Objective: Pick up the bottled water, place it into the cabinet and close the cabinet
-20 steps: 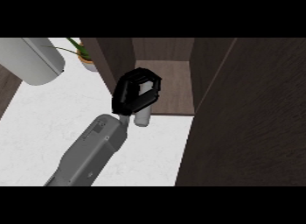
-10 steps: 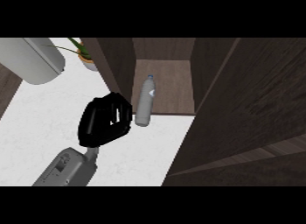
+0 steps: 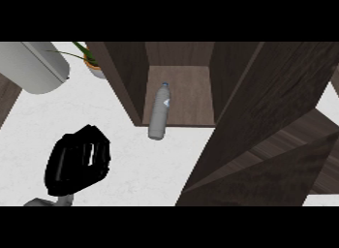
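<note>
Bottled water (image 3: 158, 112): it lies on its side, only partly inside the cabinet (image 3: 178, 92), at your 12 o'clock, base sticking out past the front lip.
Hand (image 3: 78, 160): at 8 o'clock over the worktop (image 3: 130, 160), it holds nothing; you cannot tell how far its fingers curl.
Door (image 3: 262, 121): open at 3 o'clock; you need to swing it shut.
</note>
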You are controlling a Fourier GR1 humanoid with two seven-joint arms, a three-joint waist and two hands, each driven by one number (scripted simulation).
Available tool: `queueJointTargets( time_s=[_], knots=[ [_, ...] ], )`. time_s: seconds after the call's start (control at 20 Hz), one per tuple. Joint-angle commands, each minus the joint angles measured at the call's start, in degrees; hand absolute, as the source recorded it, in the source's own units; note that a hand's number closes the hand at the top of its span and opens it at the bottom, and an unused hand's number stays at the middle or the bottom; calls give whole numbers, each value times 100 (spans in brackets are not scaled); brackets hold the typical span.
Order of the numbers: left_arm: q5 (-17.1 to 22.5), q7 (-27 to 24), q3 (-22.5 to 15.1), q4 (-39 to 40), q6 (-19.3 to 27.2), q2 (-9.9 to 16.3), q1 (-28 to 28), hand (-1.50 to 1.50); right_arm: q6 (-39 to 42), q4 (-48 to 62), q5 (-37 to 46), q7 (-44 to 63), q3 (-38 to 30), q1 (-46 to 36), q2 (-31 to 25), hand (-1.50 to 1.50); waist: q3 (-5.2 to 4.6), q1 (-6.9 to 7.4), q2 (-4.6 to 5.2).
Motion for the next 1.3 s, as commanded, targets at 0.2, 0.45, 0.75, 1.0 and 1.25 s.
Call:
queueJointTargets(
  time_s=[0.2,0.45,0.75,1.0,1.25],
  knots=[
    [369,-169,569,-522,-501,445,875,150,-276,1145,433,526,908,-1486,1282,150,-7,66,1],
    [484,-227,820,-668,-797,723,1155,150,-524,1317,770,601,429,-2311,1268,150,-16,124,4],
    [685,-159,1068,-746,-1045,904,1338,150,-951,1881,710,632,-112,-2640,1260,150,-13,188,40],
    [667,-278,1068,-733,-1293,939,1438,150,-1328,2406,24,633,-957,-3055,1274,150,-14,325,119],
    [967,-362,1633,-455,-1862,1282,1682,150,-765,3780,-1285,-177,-1987,-3660,1313,150,5,175,93]
  ],
)
